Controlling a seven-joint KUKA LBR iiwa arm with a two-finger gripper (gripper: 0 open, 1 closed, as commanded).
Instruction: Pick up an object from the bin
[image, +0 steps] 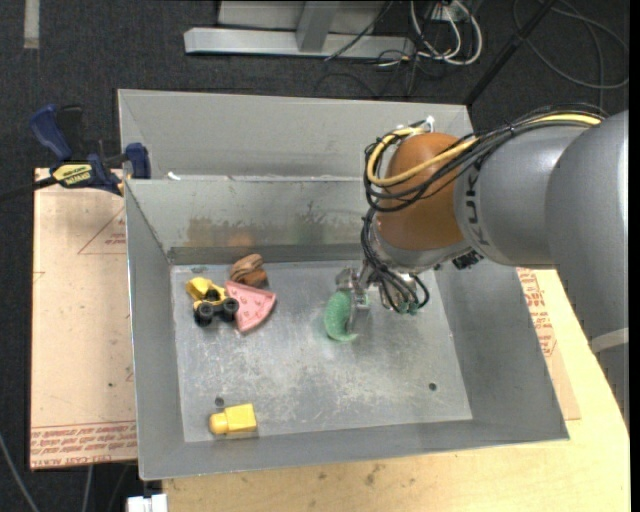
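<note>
Entry: pick from bin, single overhead view.

We log the gripper (357, 298) low over the floor of the bin (330, 400), a little back of the bin's centre and right of its middle line as the camera sees it. Its tip sits at the upper edge of a small green rounded piece (338, 322), touching it or just beside it. We cannot tell how far the gripper is open, nor whether it has hold of anything.

The green piece lies flat on the bin floor near the centre, well apart from the other items. We judge that isolation makes it the easy candidate, with no neighbours to foul a descent.

Its long axis appears to run roughly from the bin's back wall toward the front wall, leaning slightly left at the front end. The broader end seems to point frontward.

Toward the bin's left wall sit a yellow toy vehicle (207, 301), a pink wedge (252, 308) touching it, and a brown lump (248, 270) just behind. A yellow block (233, 421) rests near the bin's front-left corner.
</note>
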